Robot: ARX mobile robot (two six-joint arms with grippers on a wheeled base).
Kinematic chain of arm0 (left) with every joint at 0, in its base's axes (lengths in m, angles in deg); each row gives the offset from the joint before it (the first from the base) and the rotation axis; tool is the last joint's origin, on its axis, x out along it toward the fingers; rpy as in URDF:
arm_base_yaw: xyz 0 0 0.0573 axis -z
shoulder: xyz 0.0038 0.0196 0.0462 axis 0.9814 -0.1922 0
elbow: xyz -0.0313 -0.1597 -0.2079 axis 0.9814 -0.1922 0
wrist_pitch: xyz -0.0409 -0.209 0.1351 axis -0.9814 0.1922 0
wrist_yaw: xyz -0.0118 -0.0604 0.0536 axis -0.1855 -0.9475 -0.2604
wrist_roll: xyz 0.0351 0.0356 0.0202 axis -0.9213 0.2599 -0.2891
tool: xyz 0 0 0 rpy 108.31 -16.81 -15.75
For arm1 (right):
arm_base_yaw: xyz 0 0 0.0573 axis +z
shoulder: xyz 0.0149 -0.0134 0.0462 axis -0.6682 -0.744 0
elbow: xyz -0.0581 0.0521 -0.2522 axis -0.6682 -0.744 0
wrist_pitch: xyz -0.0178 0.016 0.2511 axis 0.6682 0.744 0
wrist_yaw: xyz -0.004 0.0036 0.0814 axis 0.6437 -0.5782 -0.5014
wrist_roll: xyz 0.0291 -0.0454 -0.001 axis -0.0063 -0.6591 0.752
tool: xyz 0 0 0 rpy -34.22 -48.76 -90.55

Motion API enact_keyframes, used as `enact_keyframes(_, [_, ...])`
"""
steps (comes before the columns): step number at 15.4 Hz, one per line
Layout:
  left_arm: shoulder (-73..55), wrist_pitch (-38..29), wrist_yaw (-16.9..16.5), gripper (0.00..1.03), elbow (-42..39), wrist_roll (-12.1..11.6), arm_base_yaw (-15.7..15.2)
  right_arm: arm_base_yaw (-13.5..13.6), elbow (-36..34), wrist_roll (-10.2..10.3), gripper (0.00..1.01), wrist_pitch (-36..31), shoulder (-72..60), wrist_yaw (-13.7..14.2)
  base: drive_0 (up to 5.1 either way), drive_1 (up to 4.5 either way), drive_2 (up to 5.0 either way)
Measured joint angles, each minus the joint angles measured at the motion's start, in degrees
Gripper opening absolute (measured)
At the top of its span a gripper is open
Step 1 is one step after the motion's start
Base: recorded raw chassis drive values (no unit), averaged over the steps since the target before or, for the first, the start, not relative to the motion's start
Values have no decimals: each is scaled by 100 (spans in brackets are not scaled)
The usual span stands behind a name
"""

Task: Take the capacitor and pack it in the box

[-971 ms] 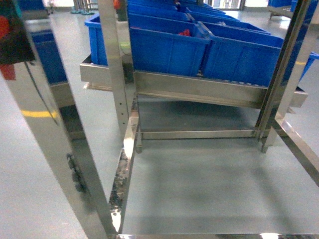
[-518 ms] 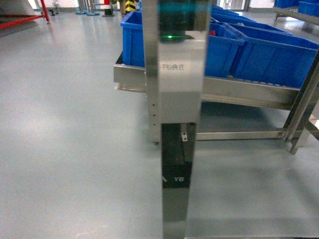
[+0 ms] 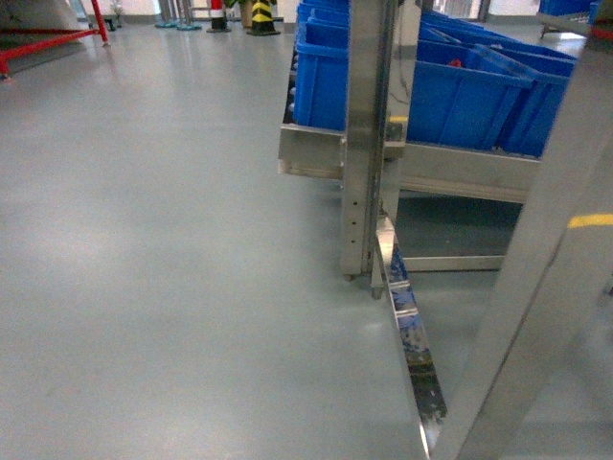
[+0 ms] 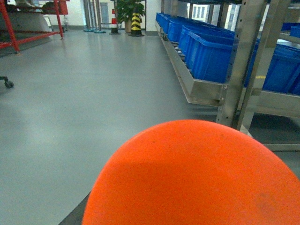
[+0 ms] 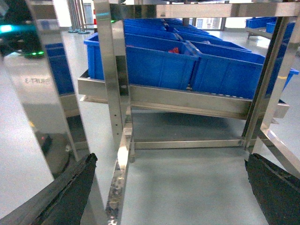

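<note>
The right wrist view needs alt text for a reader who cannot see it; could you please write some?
A stainless steel rack holds a row of blue plastic crates on a sloped shelf, with grey floor beneath. The right gripper's two dark fingers frame the bottom corners, spread wide and holding nothing.

The head view has swung further left: the steel post (image 3: 369,134) that filled the middle half a second ago now stands right of centre and looks wider, and its green light and lettering are out of sight. The blue crates (image 3: 421,86) have slid to the upper right, and a second ago they spanned the top of the view. Open grey floor (image 3: 163,249) now fills the left half, with a red frame (image 3: 48,38) and a striped bollard (image 3: 261,16) showing at the top.
</note>
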State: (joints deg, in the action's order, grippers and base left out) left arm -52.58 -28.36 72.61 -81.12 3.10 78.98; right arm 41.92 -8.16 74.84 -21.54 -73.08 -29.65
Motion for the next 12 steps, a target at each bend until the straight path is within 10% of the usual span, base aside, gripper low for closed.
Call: enact_keyframes(12, [0, -4, -2, 43, 0, 0, 0, 0, 0, 0, 98, 0, 0, 2, -493, 243, 243])
